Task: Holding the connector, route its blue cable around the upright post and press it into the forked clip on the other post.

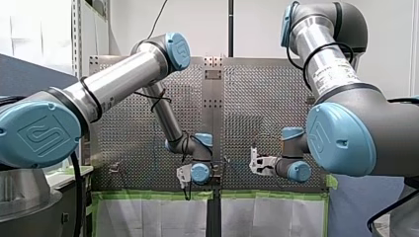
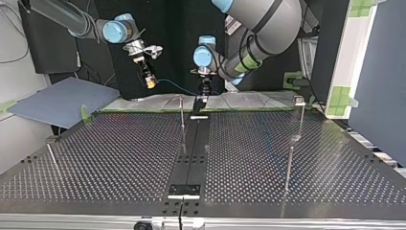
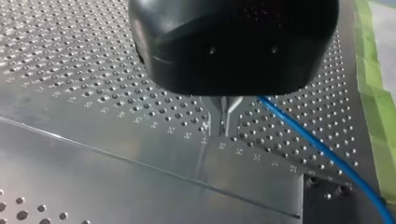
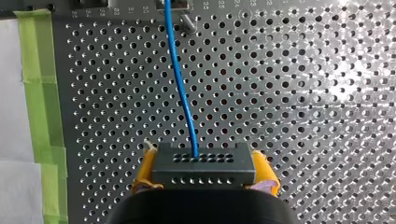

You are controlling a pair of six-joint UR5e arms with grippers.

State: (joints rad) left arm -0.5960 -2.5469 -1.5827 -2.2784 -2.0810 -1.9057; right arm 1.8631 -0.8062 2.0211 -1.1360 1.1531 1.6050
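Sitting squarely between the yellow pads of my right hand, the connector is a dark grey block with rows of small holes. That hand is closed tight on its two sides. The blue cable leaves the middle of the block's upper row of holes and runs ahead of the hand, with a slight bend, over the bench.

Seen from the top view, the connector hangs in the air above the bench's far edge, left of the middle. From there the cable sags across to my left hand, which points straight down just over the far end of the bare strip along the bench's middle.

The left wrist view shows that hand's metal fingers drawn together to a thin slit, their tips close over the bench. The cable comes away from right at their side, so it looks pinched there, as far as the view shows.

A thin upright post stands just beside the strip, near my left hand. A second post with a small head stands well apart at the top view's right. Green tape lines the bench's edge beside my right hand.
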